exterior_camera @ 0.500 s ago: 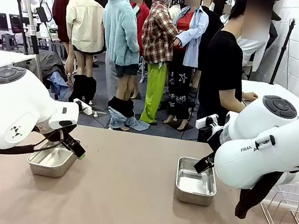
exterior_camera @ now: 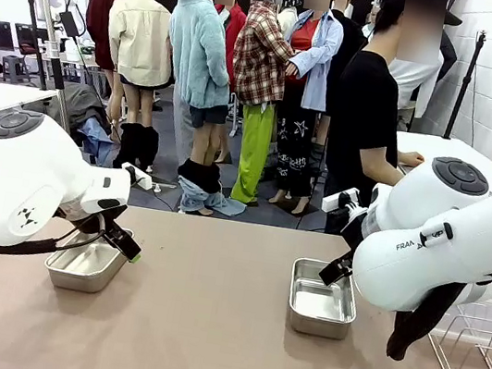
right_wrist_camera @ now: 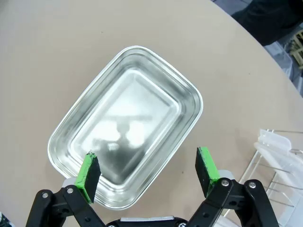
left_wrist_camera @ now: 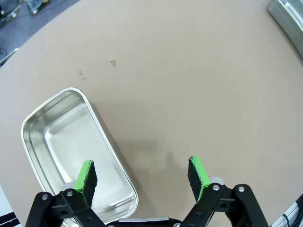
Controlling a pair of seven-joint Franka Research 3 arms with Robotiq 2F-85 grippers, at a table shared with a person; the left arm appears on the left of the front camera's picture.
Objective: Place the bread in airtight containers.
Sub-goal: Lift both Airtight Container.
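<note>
Task is barely getting going, by my read. Left tub and right tub are sitting open on the table, both bare inside and with no lids on. Left hand is hovering across one rim of its tub, one finger above the tub and the other above bare table, fingers spread wide and gripping nothing. Right hand is hanging straight above its tub, fingers apart, nothing between them. Wire rack is standing near the right tub and carrying a clear plastic piece; can't tell if it's a lid. Everything is left to do: bread going into each tub, then lids going on.
</note>
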